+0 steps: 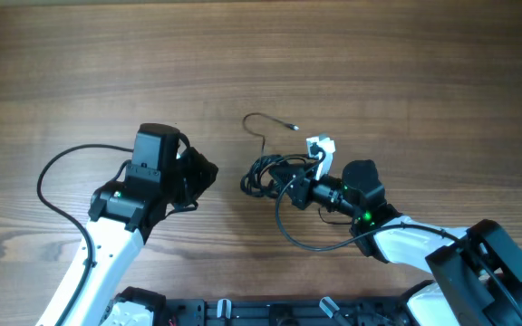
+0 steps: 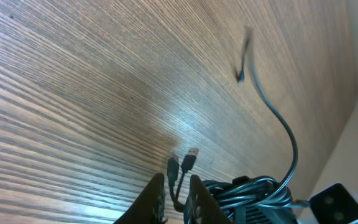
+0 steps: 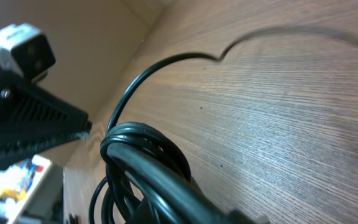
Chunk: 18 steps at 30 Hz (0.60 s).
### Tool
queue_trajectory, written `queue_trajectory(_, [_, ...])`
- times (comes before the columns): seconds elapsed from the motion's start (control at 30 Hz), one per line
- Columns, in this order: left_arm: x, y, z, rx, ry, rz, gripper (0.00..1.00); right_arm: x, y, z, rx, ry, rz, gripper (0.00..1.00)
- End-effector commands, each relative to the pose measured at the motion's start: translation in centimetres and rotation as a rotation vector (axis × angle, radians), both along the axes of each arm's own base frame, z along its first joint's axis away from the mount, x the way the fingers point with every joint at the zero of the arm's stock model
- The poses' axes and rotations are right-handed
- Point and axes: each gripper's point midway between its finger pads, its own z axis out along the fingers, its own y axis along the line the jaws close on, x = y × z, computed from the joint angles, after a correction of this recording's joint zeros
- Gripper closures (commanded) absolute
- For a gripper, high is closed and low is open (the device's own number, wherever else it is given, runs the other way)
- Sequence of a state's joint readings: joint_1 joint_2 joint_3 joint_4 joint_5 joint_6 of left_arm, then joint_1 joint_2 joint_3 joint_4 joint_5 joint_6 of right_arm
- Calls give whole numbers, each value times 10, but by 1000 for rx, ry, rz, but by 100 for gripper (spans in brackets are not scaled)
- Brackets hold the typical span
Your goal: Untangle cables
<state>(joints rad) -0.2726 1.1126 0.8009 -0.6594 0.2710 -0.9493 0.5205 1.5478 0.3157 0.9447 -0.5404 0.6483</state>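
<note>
The cables [image 1: 263,174] hang in a small black clump above mid-table. One cord runs out of it up to a plug tip [image 1: 293,127]. My right gripper [image 1: 286,181] is shut on the clump's right side; in the right wrist view the coils [image 3: 142,155] fill the bottom and hide the fingers. My left gripper [image 1: 208,172] sits just left of the clump. In the left wrist view its jaws [image 2: 178,199] stand a narrow gap apart, with a thin cord between them. Two plug tips [image 2: 191,158] lie just beyond, and the clump [image 2: 253,193] is to the right.
A thick black arm wire [image 1: 53,181] loops out left of the left arm. Another [image 1: 306,240] curves under the right gripper. The left arm's body [image 3: 23,118] shows close by in the right wrist view. A black base [image 1: 243,312] runs along the wooden table's [image 1: 261,54] front edge.
</note>
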Motion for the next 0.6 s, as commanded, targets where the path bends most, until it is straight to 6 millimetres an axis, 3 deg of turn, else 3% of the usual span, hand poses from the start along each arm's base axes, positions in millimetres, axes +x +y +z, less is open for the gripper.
queue_trajectory(0.0, [0, 1, 1, 35, -32, -61, 85, -6, 4, 2, -20, -69, 64, 96])
queue_trajectory(0.23, [-9, -14, -3, 6, 0, -121, 75, -5, 3, 2, -21, -69, 56, 96])
queue_trajectory(0.43, [-14, -47, -19, 13, 29, -230, 76, -5, 3, 1, -22, -68, 56, 95])
queue_trajectory(0.57, [-7, -78, -6, 18, -125, -386, 75, -5, 3, -1, -28, -58, 55, 96])
